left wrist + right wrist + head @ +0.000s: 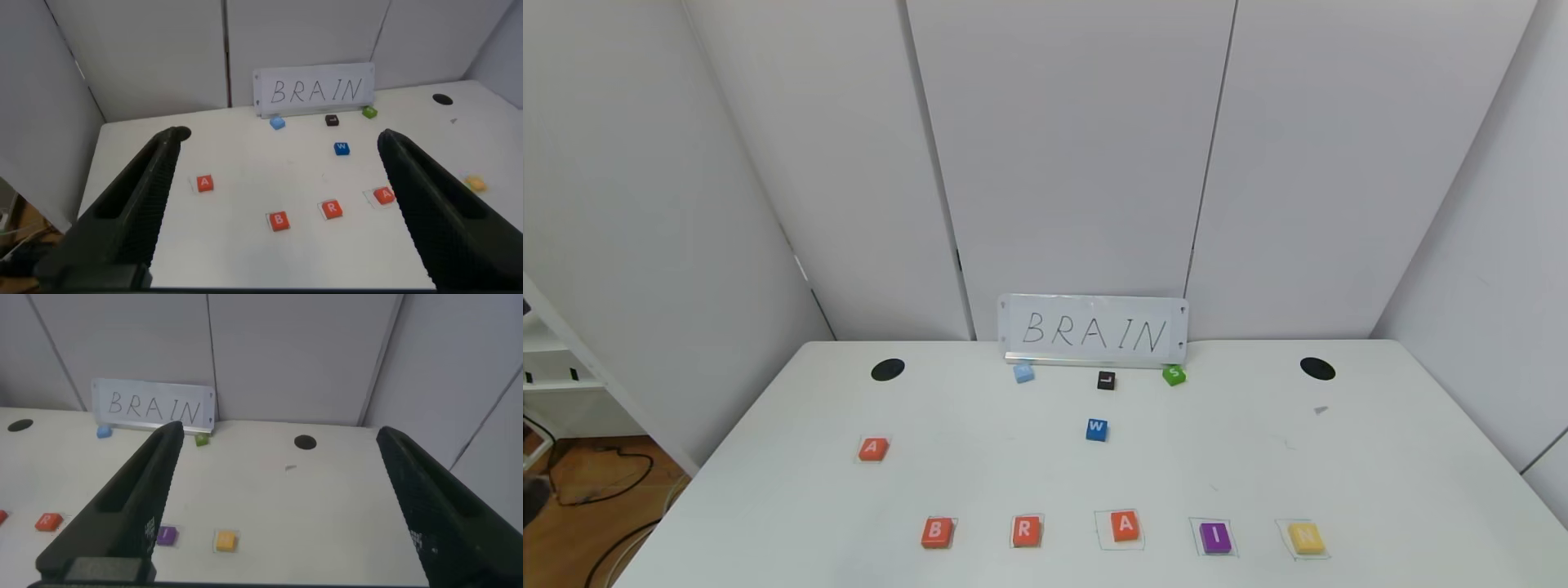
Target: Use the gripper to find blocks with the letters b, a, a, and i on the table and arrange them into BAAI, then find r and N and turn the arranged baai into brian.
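The left gripper [274, 204] is showing two long, dark grey, nearly black fingers [131, 208] with a matte finish, wedge-shaped, broad near the camera and narrowing toward rounded tips. Their flat top edges are catching a little light. The right gripper [278, 502] is looking the same: two dark matte fingers [122, 510] of the same tapering shape. Faint pale markings are sitting on their sides, too small to read.
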